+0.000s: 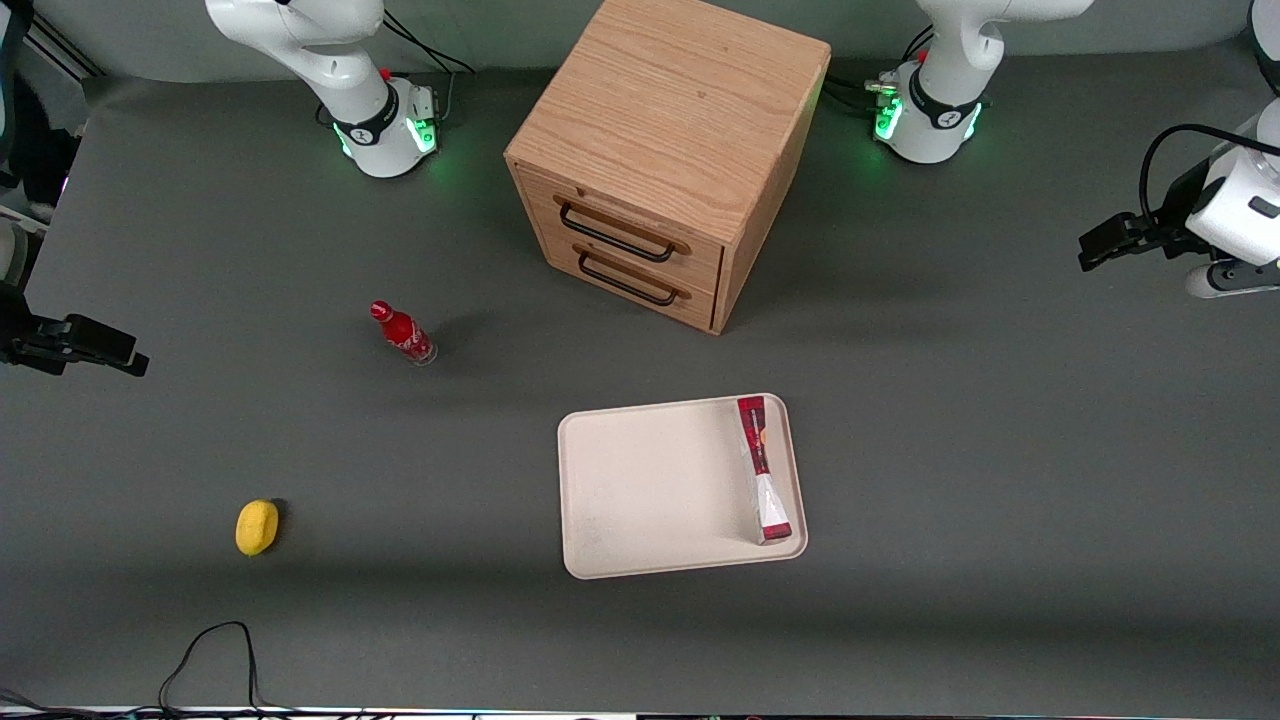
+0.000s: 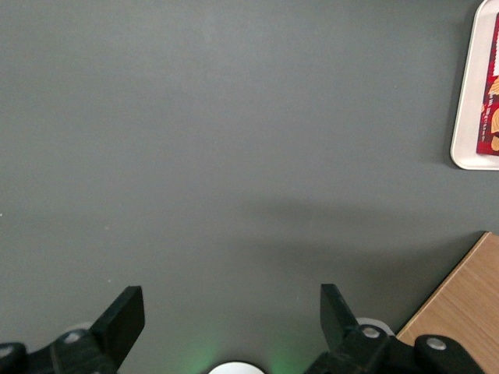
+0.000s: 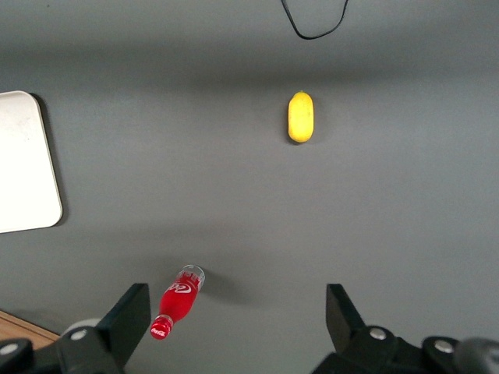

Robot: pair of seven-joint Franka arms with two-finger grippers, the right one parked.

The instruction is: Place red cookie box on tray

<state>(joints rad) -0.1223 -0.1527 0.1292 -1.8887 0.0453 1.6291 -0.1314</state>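
Observation:
The red cookie box (image 1: 762,468) lies in the cream-white tray (image 1: 640,490), along the rim toward the working arm's end, apparently resting on its long edge. The tray stands nearer the front camera than the cabinet. My left gripper (image 1: 1095,248) hangs high above the table at the working arm's end, well away from the tray. In the left wrist view the gripper (image 2: 231,312) is open and empty over bare grey table, with the tray's rim (image 2: 468,93) and the box (image 2: 491,86) at the edge of view.
A wooden drawer cabinet (image 1: 665,150) stands at the table's middle, farther from the front camera; its corner shows in the left wrist view (image 2: 464,296). A small red bottle (image 1: 402,333) and a yellow lemon-like object (image 1: 257,526) lie toward the parked arm's end. A black cable (image 1: 210,650) lies at the near edge.

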